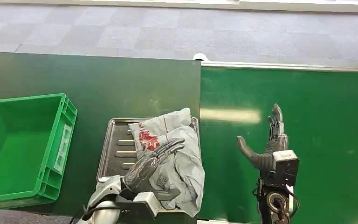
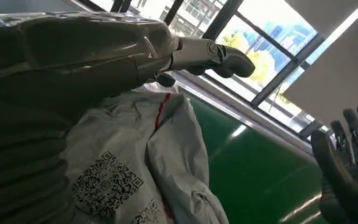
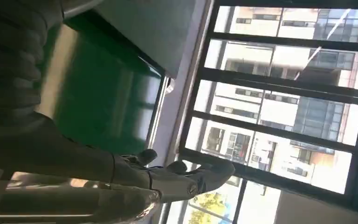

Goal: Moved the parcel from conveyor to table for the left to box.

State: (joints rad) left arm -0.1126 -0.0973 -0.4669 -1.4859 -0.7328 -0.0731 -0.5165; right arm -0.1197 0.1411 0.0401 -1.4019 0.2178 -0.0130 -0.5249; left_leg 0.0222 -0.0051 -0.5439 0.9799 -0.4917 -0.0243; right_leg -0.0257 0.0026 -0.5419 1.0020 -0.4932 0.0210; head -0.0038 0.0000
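The left hand (image 1: 153,161) is open above the parcel (image 1: 179,154), a grey plastic mailer bag with a red mark and printed codes. Its dark fingers (image 1: 170,147) stretch out above the bag, neither pressing on it nor wrapping around it. In the left wrist view the crumpled bag (image 2: 135,158) sits right under the palm, with its square codes close to the ribbed wrist cover.

The parcel rests in a metal tray (image 1: 116,149), which lies on the dark worktop (image 1: 93,84). The bag covers the half of the tray nearer the right hand and hangs over the tray's near edge. On the far side of the left hand from the bag, apart from the tray, a green crate (image 1: 23,144) stands on the worktop.

The right hand (image 1: 268,144) hovers above the green conveyor (image 1: 307,116), well apart from the parcel. It holds nothing: its fingers point straight ahead and its thumb is splayed out toward the parcel. In the right wrist view the same spread fingers (image 3: 186,175) show against windows.
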